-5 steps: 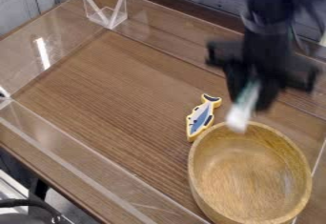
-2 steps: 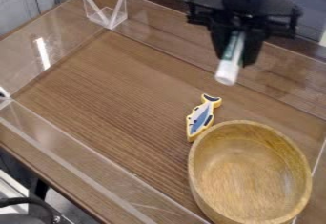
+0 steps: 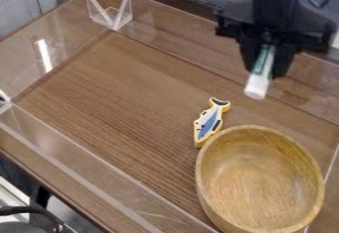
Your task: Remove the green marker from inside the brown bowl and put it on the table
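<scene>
from the one camera view i see my pincer (image 3: 271, 60) clamped on the green marker (image 3: 261, 75), jaws narrowed around the upper part of the barrel so only the white lower end shows below them. the marker hangs almost upright, its long axis tilted a little, the free end pointing down and slightly left toward the tabletop (image 3: 119, 88). it is out of the brown bowl (image 3: 261, 182), which sits empty at the lower right, well apart from the marker and below it in the picture. the relation i care about is straight down: the marker's tip hangs over bare wood near the back right of the tabletop, beyond the blue-and-yellow fish toy (image 3: 209, 118) and clear of it, and it does not look to be touching the surface yet. i judge the next move needs a descent and some laying over of the barrel, since released upright it would topple and could roll. against the frame a moment ago, the pincer and marker sit further right and a little lower in the picture; a second back they hung just over the bowl's rim. bowl and fish have not moved.
</scene>
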Motion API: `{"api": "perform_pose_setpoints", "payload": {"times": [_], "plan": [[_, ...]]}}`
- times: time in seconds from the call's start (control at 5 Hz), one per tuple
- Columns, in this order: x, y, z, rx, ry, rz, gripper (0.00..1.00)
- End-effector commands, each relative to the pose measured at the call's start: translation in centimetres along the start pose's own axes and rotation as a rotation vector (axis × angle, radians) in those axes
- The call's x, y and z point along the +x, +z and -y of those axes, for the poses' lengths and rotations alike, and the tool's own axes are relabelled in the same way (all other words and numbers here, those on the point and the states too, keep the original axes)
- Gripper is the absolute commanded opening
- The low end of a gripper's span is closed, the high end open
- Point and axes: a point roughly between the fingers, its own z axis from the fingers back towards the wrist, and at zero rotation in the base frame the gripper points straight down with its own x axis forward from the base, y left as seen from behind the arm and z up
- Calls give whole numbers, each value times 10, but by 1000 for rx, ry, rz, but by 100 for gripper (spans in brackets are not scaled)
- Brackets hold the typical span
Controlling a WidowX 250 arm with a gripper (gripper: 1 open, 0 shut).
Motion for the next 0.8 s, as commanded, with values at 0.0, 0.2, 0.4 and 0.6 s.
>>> {"api": "perform_pose_setpoints", "payload": {"times": [0.0, 0.2, 0.4, 0.6], "plan": [[0, 0, 6, -16, -7, 50, 0], [-3, -4, 9, -29, -16, 66, 0], [-2, -6, 13, -48, -21, 86, 0], [-1, -9, 17, -64, -26, 103, 0]]}}
